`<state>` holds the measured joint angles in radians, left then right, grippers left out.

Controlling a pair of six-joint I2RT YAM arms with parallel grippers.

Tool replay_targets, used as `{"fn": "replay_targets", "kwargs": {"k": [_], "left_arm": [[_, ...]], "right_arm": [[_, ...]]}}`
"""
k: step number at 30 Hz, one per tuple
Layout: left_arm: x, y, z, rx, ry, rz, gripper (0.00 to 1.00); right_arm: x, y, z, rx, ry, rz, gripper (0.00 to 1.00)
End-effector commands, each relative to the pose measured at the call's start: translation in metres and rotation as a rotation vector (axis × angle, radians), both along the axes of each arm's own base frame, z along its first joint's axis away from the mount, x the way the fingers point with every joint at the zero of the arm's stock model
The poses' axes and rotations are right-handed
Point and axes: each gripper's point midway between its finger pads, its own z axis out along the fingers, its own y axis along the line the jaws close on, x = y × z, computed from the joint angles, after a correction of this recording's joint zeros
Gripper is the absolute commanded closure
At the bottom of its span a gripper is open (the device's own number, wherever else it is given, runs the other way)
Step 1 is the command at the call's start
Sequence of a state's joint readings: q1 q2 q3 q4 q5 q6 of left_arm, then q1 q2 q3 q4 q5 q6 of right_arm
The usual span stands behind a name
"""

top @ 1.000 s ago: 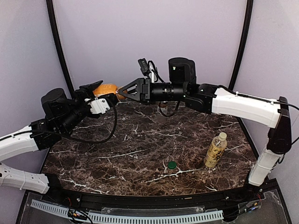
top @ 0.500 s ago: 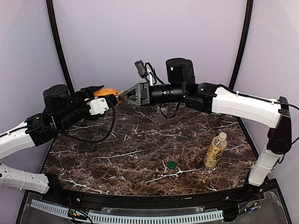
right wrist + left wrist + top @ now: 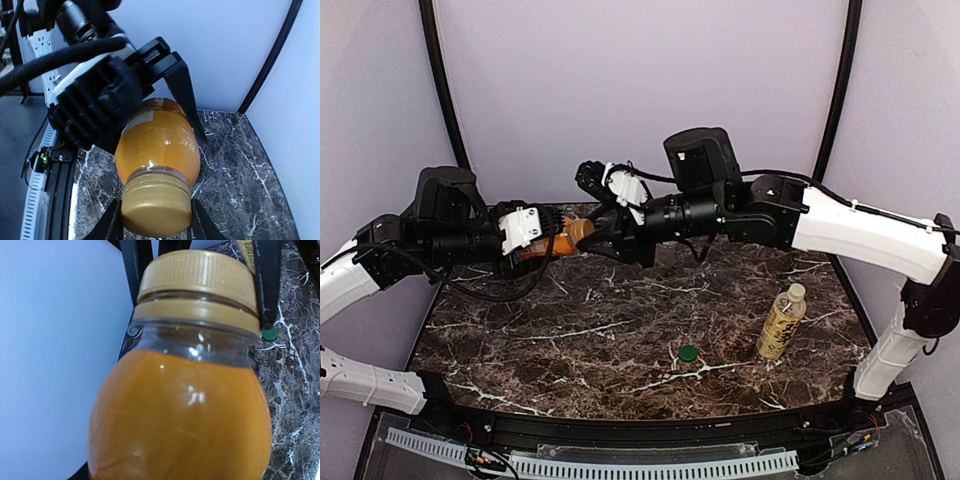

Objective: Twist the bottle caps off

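The dark marble table (image 3: 620,330) fills the lower half of the top view. Near the middle of that view, above the table's back edge, the left gripper (image 3: 542,246) is closed around the short orange bottle (image 3: 556,244) and holds it sideways in the air. The right gripper (image 3: 588,234) pinches the bottle's gold cap (image 3: 581,230). Both wrist views show both black fingers (image 3: 107,226) touching the cap's sides. At the right of the top view, a yellow-labelled bottle (image 3: 782,322) stands on the table. A small green cap (image 3: 689,353) lies to its left.
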<state>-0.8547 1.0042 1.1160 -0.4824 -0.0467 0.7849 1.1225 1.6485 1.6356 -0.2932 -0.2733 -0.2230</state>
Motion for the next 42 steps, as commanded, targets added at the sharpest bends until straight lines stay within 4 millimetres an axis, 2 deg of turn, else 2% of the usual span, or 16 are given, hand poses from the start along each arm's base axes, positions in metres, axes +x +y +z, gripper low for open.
{"fn": "replay_targets", "kwargs": {"k": [1, 4, 7, 16, 17, 18, 19, 20, 25, 29, 32, 34, 35, 37, 39, 42], "left_arm": [[-0.051, -0.025, -0.022, -0.042, 0.259, -0.214, 0.88], [-0.06, -0.027, -0.026, -0.054, 0.321, -0.23, 0.88], [-0.064, -0.028, -0.024, -0.068, 0.347, -0.242, 0.88], [-0.06, -0.027, -0.02, -0.077, 0.323, -0.226, 0.88], [-0.06, -0.027, -0.02, -0.077, 0.322, -0.225, 0.88], [-0.06, -0.026, -0.02, -0.077, 0.32, -0.224, 0.87], [-0.06, -0.026, -0.02, -0.08, 0.316, -0.222, 0.87], [-0.059, -0.025, -0.02, -0.078, 0.311, -0.216, 0.87], [-0.05, -0.02, -0.017, -0.071, 0.249, -0.179, 0.88], [-0.034, -0.017, -0.01, -0.087, 0.166, -0.116, 0.87], [-0.009, -0.007, -0.003, -0.094, 0.043, 0.002, 0.87], [0.006, -0.005, 0.013, -0.108, -0.088, 0.038, 0.87], [0.011, -0.001, 0.012, -0.091, -0.119, 0.064, 0.88], [0.021, 0.002, 0.02, -0.086, -0.194, 0.098, 0.87], [0.029, 0.006, 0.027, -0.082, -0.266, 0.139, 0.87], [0.037, 0.009, 0.039, -0.078, -0.37, 0.166, 0.87]], "right_arm": [[-0.044, 0.012, 0.013, 0.01, -0.464, 0.201, 1.0], [-0.061, 0.015, 0.005, -0.03, -0.623, 0.249, 1.0], [-0.064, 0.017, -0.006, -0.085, -0.761, 0.261, 1.0], [-0.056, 0.019, -0.01, -0.136, -0.847, 0.205, 1.0], [-0.051, 0.019, -0.009, -0.141, -0.856, 0.174, 0.9], [-0.049, 0.018, -0.007, -0.139, -0.857, 0.153, 0.58], [-0.047, 0.018, -0.004, -0.128, -0.842, 0.125, 0.32], [-0.045, 0.017, 0.001, -0.114, -0.822, 0.098, 0.2], [-0.047, 0.003, 0.02, -0.038, -0.736, 0.036, 0.04], [-0.051, -0.014, 0.029, 0.024, -0.596, -0.005, 0.01], [-0.044, -0.03, 0.042, 0.096, -0.387, -0.053, 0.01], [-0.023, -0.041, 0.058, 0.186, -0.147, -0.111, 0.01], [-0.008, -0.044, 0.064, 0.232, -0.006, -0.166, 0.01], [0.025, -0.051, 0.065, 0.293, 0.271, -0.296, 0.01], [0.037, -0.052, 0.06, 0.334, 0.483, -0.315, 0.01], [0.04, -0.041, 0.053, 0.357, 0.649, -0.298, 0.02]]}}
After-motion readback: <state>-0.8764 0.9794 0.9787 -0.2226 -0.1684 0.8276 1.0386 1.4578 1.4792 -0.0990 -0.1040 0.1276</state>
